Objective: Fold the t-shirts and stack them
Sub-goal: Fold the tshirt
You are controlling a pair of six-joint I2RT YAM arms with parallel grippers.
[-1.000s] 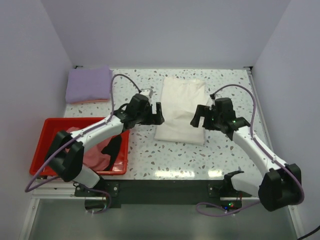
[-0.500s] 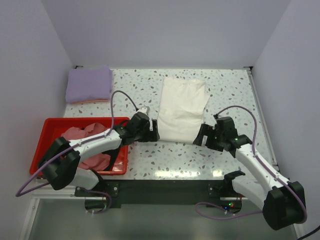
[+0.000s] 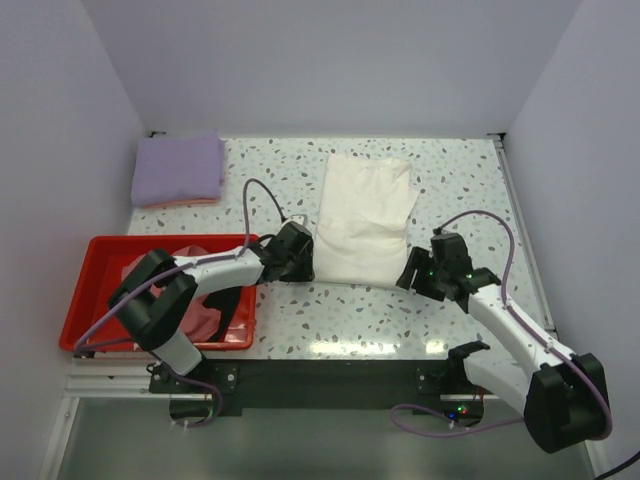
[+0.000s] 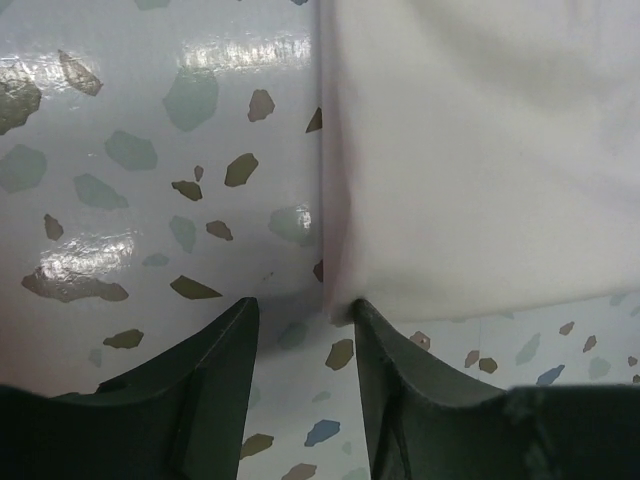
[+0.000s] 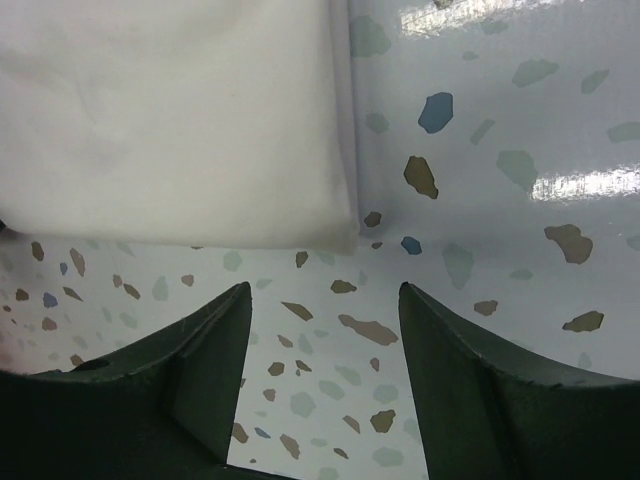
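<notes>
While the left arm and right arm sit low at its near corners, the cream shirt lies flat mid-worktop, long axis running away from the bases, near hem roughly straight between the two wrists. Left jaws: parted, not clamped. The left wrist view puts the shirt's near-left corner right at the gap, just beside one finger, with the long left edge running straight up from there. Right jaws: parted wider, nothing between them. The near-right corner sits just ahead of the gap. Room: a bare strip between the near hem and the worktop's near edge, bare to the right of the shirt up to the wall, a bare band on its left, a thin band beyond its far end. Lavender shirt is folded in the far-left corner, well apart from the cream one, a pink edge showing under it. Red tray at near left holds a pink shirt and a black one. Its right rim is under the left arm.
</notes>
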